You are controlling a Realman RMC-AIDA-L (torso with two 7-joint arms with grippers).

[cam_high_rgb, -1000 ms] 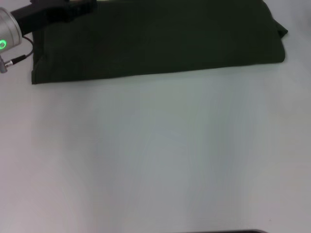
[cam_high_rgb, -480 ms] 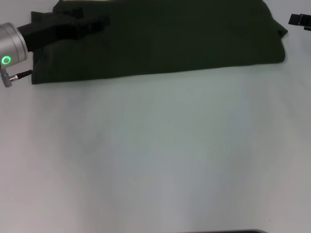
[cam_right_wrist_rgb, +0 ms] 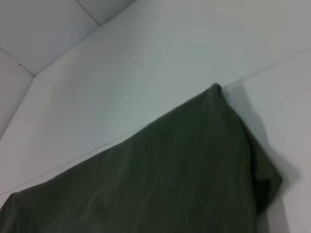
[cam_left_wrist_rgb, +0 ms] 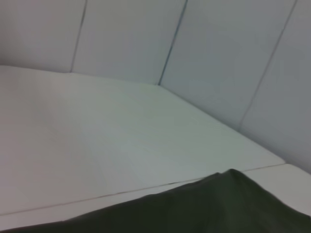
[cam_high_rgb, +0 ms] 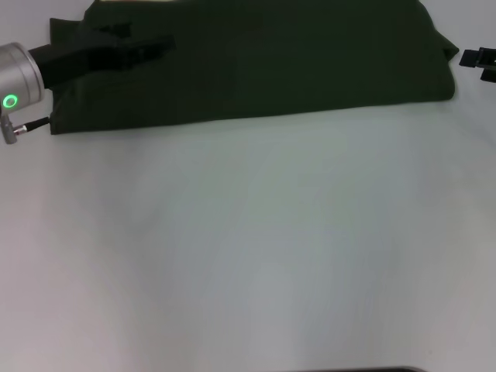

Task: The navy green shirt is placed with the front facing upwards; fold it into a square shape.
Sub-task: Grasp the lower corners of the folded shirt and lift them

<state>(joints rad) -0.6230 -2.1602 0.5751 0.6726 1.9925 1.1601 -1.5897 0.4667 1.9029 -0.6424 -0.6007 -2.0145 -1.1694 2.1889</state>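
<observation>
White table bears the navy green shirt, folded, plain dark; both jaws' state unclear.

The left arm's silver wrist, green ring lit, enters at the far left with the left gripper stretched forward and low, while only the dark tip of the right gripper shows at the right edge.

Our head camera looks steeply down from above at the white table. Both wrist cameras sit low and close, facing across it toward pale wall panels. All three views share the folded dark olive-green cotton shirt.
</observation>
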